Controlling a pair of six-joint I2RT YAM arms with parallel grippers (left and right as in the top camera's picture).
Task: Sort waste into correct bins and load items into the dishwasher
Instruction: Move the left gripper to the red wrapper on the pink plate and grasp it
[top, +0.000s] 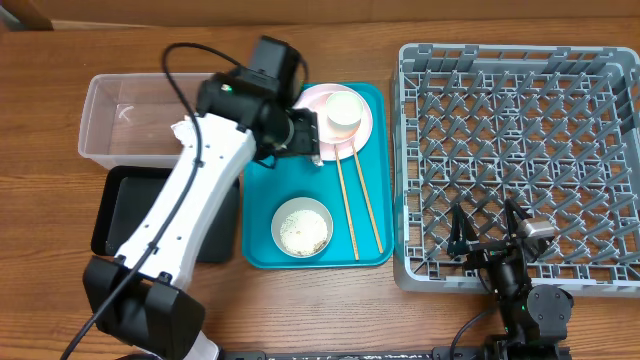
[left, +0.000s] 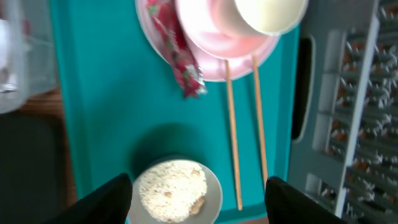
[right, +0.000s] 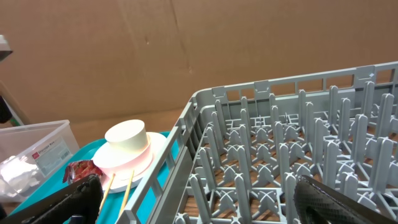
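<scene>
Left jaws hang spread over the teal tray (left: 99, 93) mid-counter; best lowered astride the red wrapper (left: 177, 59), closing without dragging the plate (left: 211, 46) or cup (left: 270, 12).

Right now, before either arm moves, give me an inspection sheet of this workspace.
Surface: wooden table, teal tray in the middle.
Job's things: cup on plate, red wrapper across its edge, two chopsticks and bowl of rice on the teal tray; tissue in clear tub; black tray beside it; dish rack holds no dishes.
Clutter: nothing seen.
Grippers: left gripper open above the teal tray; right gripper open over the rack's near edge.
Cables: black cable along left arm.
Surroundings: cardboard wall behind.
</scene>
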